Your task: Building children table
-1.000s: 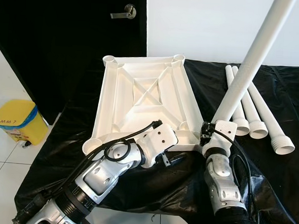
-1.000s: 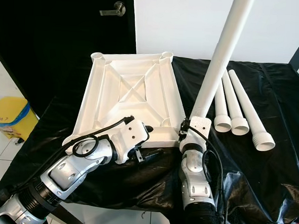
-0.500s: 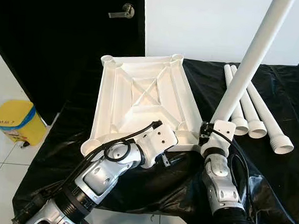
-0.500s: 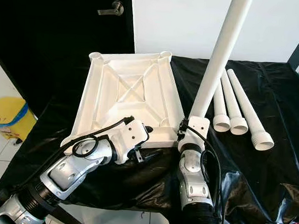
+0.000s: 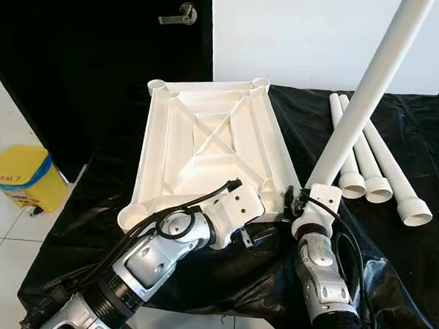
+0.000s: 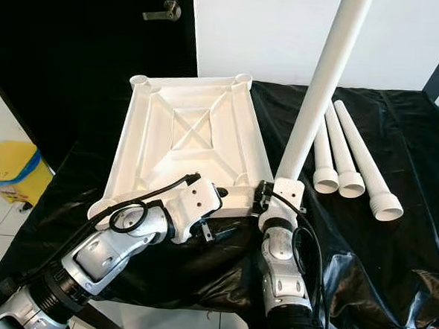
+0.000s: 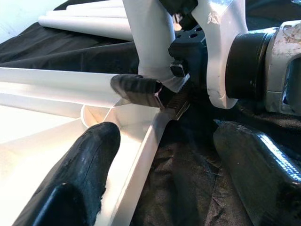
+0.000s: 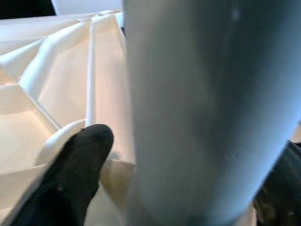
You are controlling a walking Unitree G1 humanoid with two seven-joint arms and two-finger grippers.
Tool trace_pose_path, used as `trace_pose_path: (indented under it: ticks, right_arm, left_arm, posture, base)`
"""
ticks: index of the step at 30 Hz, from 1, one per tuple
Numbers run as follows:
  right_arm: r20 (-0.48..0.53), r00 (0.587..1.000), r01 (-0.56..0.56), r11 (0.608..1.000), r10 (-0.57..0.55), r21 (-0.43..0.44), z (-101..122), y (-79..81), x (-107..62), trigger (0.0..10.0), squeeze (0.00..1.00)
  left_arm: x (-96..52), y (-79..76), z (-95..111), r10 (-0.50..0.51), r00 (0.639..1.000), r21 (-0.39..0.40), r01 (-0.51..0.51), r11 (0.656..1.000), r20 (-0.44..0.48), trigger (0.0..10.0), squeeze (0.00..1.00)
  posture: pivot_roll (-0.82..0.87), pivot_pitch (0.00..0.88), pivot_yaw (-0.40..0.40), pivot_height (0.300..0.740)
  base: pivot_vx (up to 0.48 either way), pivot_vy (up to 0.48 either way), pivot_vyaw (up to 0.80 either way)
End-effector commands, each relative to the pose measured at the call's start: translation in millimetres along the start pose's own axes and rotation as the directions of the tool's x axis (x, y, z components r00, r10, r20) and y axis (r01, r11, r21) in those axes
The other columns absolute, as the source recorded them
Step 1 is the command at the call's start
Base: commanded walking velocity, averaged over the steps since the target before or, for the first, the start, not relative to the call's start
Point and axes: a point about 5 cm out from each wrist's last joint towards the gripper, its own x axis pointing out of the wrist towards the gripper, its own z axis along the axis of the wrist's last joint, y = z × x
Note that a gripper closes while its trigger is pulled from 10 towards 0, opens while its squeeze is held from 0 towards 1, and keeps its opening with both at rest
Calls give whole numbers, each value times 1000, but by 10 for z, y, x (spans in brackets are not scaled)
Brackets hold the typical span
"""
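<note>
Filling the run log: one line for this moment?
right gripper: open around table leg, over near corner socket | left gripper: open, astride tabletop edge

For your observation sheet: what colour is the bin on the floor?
The bin is yellow with a blue band, clearest in the left eye view.
</note>
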Motion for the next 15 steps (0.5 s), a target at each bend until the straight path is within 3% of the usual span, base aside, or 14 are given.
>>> trace_pose_path:
  ticks: [1,6,7,11,15]
  right_arm:
    - [15,997,-74,997,74,14,21,45,-3,10000,1000]
    - [35,987,-155,988,155,-5,70,-27,38,10000,1000]
    - [38,975,-218,976,218,-24,92,-60,63,10000,0]
    - [28,935,-350,934,352,-67,119,-71,90,10000,0]
    - [-4,864,-499,855,503,-144,172,-87,169,10000,0]
  left_arm:
    - [-4,-82,22,-132,991,5,132,991,4,10000,0]
    - [-8,-82,21,-133,991,5,133,991,4,10000,0]
    - [-8,-80,21,-133,991,6,133,991,3,10000,0]
    - [-8,-74,23,-134,991,6,134,991,4,10000,0]
    - [-4,-60,29,-133,991,7,133,991,6,10000,0]
  posture:
    - [-195,0,14,740]
    - [-197,0,15,740]
    - [-200,0,18,740]
    - [-201,0,20,740]
    - [-205,0,25,740]
  base:
    - [0,0,0]
    - [0,0,0]
    - [0,0,0]
    - [0,0,0]
    - [0,0,0]
